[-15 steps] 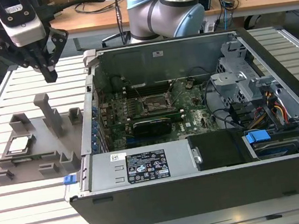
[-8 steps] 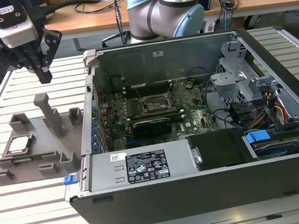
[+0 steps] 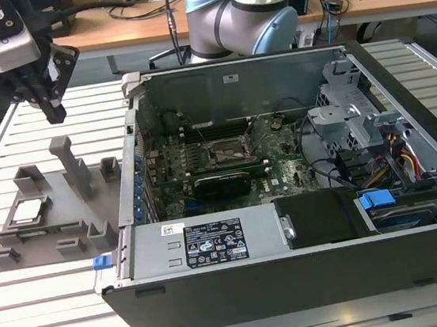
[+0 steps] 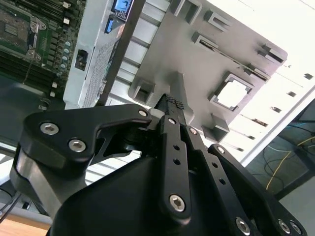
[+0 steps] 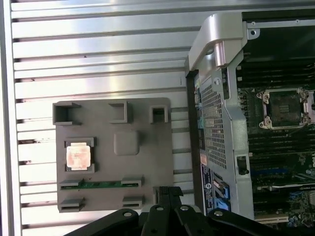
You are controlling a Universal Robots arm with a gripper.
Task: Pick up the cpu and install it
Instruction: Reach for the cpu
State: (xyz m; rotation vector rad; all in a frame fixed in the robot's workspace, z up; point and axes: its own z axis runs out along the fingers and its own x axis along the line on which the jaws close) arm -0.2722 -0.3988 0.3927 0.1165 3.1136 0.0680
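The cpu (image 3: 29,211) is a small silver square chip lying flat in a recess of the grey holder plate (image 3: 67,230), on the slatted table at the exterior view's left. Both wrist views show it too: cpu (image 5: 78,157), cpu (image 4: 232,93). My gripper (image 3: 54,113) hangs well above the far side of the holder plate, apart from the chip. Its fingers (image 4: 173,103) are shut with nothing between them. Inside the open computer case (image 3: 213,248), the dark square socket (image 3: 229,152) on the motherboard stands bare, as socket (image 5: 285,108) shows.
A grey post (image 3: 71,162) rises from the holder plate near my gripper. A thin card with a green edge (image 5: 101,184) rests in the plate's slots. The case's raised side wall (image 3: 132,142) stands between plate and motherboard. Cables and drive cages (image 3: 358,130) crowd the case's right.
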